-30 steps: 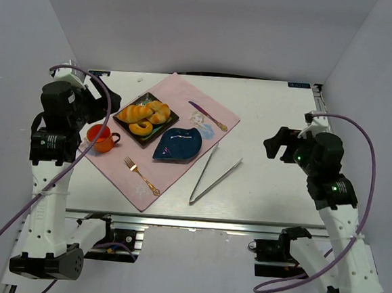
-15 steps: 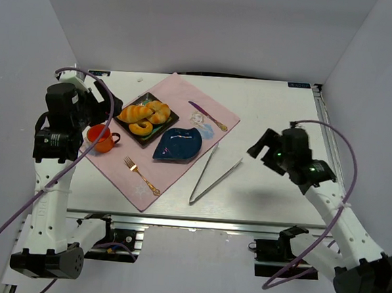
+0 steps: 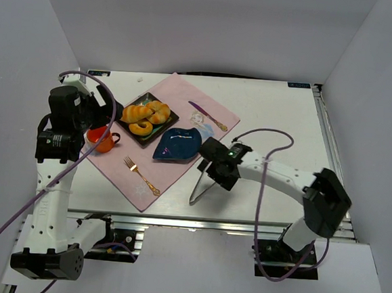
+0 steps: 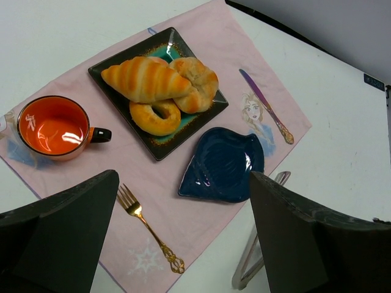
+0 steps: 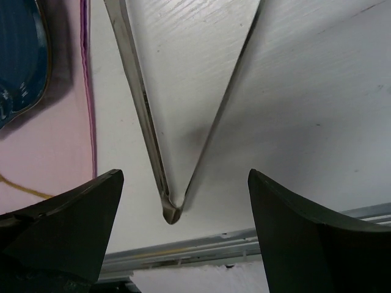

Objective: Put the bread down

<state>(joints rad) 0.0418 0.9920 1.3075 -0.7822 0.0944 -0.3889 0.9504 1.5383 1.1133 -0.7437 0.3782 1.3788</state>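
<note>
The bread [image 3: 136, 112], a golden ridged croissant [image 4: 146, 78], lies on a black square plate [image 3: 173, 117] beside a ring-shaped bread [image 4: 156, 117] and a round twisted bun [image 4: 197, 82]. My left gripper [image 3: 109, 107] hovers open above the pink placemat [image 4: 201, 36], well clear of the plate, with nothing between its fingers. My right gripper [image 3: 216, 170] is open low over the metal tongs [image 5: 173, 204]. The tongs' joined end lies on the table below its fingers [image 5: 73, 213] without touching them.
A blue leaf-shaped dish [image 3: 179, 144] lies on the placemat next to the black plate. An orange cup [image 3: 100, 137], a gold fork [image 3: 141, 175] and a knife [image 3: 207, 115] also lie on the mat. The tongs' joined end is near the table's front edge [image 5: 201, 244].
My right arm has swung from the table's right side leftward and down over the tongs, its jaws staying open. The left arm has barely shifted.
</note>
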